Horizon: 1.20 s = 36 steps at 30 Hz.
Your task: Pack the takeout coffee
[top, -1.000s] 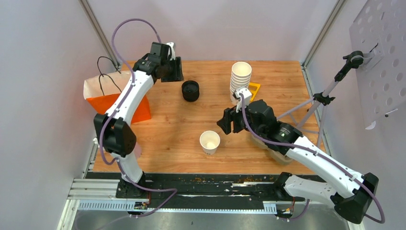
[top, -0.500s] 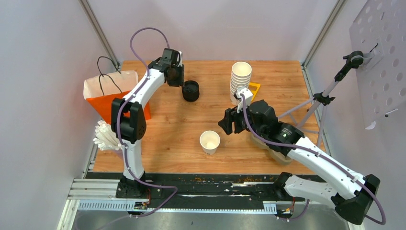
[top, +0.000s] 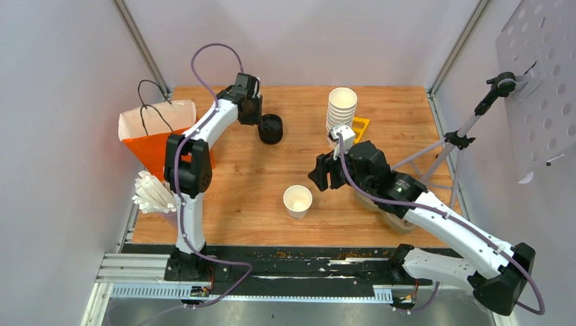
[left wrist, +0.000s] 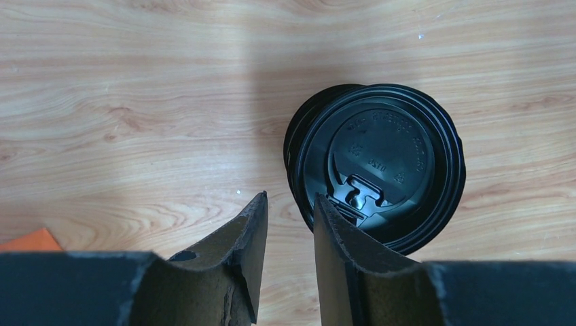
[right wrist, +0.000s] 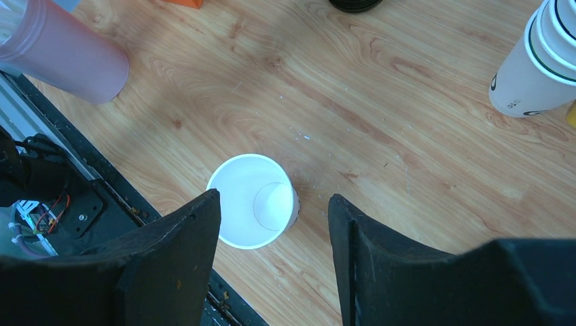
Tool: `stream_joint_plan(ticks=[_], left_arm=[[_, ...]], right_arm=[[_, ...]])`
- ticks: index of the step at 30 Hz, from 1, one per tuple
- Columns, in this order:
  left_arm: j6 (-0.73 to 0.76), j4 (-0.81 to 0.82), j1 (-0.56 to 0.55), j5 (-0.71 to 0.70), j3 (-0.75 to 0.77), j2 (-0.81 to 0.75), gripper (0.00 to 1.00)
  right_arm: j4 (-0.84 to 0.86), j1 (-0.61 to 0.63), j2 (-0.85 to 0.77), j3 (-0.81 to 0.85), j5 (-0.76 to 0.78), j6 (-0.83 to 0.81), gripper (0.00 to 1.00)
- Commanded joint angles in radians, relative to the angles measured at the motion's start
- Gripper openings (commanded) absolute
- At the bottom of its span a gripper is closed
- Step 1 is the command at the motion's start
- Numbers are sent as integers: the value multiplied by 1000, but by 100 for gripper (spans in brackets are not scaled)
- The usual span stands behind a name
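No lidded white cup shows in any view. A single lidless small white paper cup [top: 297,201] stands near the table's front middle, and it also shows in the right wrist view [right wrist: 253,202]. A stack of black plastic lids [top: 270,128] sits at the back, also seen in the left wrist view [left wrist: 378,165]. The orange paper bag [top: 162,139] stands open at the left edge. My left gripper [top: 252,112] [left wrist: 290,198] is narrowly open and empty, right beside the lids' left rim. My right gripper [top: 325,173] [right wrist: 274,198] is wide open and empty, above and just right of the lidless cup.
A tall stack of nested lidless white cups [top: 341,112] stands at the back right, with a yellow item [top: 361,126] beside it. A pale pink cup [right wrist: 64,51] with white sticks [top: 153,193] stands at the front left. A tripod stand [top: 448,144] leans in at the right edge.
My left arm has come down beside the lid stack, uncovering the pink cup. The right arm has barely moved.
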Motion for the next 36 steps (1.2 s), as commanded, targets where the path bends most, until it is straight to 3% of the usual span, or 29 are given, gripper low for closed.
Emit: stream_joint_plan(ticks=[1,11,17,36], left_arm=[[18,42,-2,-13,54,19,39],[11,52,-1,13,57,21,22],[13,55,-3,53,41,-1,0],[-2,8,-2,61,99,-45,0]], right_arm=[[46,5,-9,40,11,-14,59],[53,6,7,39,16,-20,59],[69,5,16,20,11,-3,59],[111,6,20,-2,17,52,58]])
